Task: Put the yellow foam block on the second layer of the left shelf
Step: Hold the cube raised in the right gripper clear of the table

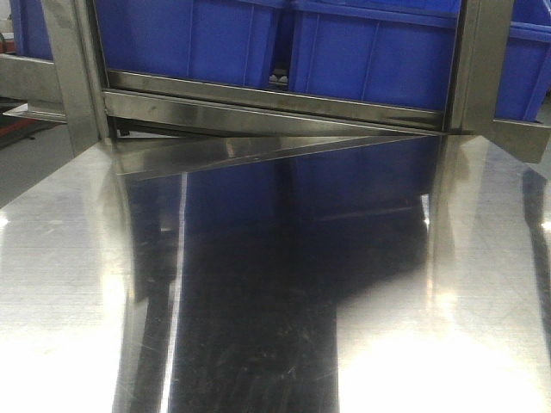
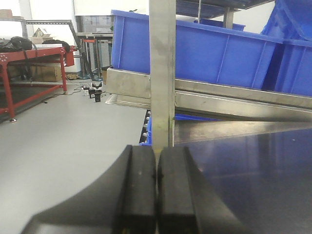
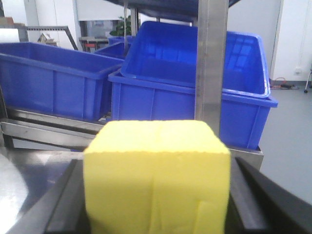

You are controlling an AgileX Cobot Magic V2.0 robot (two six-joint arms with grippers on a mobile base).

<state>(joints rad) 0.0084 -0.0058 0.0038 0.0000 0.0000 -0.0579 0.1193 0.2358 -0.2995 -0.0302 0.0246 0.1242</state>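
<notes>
The yellow foam block (image 3: 156, 190) fills the lower middle of the right wrist view. My right gripper (image 3: 156, 165) is shut on it, with a black finger pressed against each side. The block is held above a steel surface, in front of a shelf post (image 3: 212, 58). In the left wrist view my left gripper (image 2: 156, 152) is shut with nothing between its black pads, and it points at a steel shelf upright (image 2: 162, 73). Neither gripper nor the block shows in the front view, which holds a steel shelf layer (image 1: 275, 105) carrying blue bins.
Blue plastic bins (image 1: 370, 52) stand on the shelf layer above a shiny steel tabletop (image 1: 275, 284). More blue bins (image 3: 190, 73) sit behind the post in the right wrist view. A red-framed bench (image 2: 34, 63) stands on the grey floor to the far left.
</notes>
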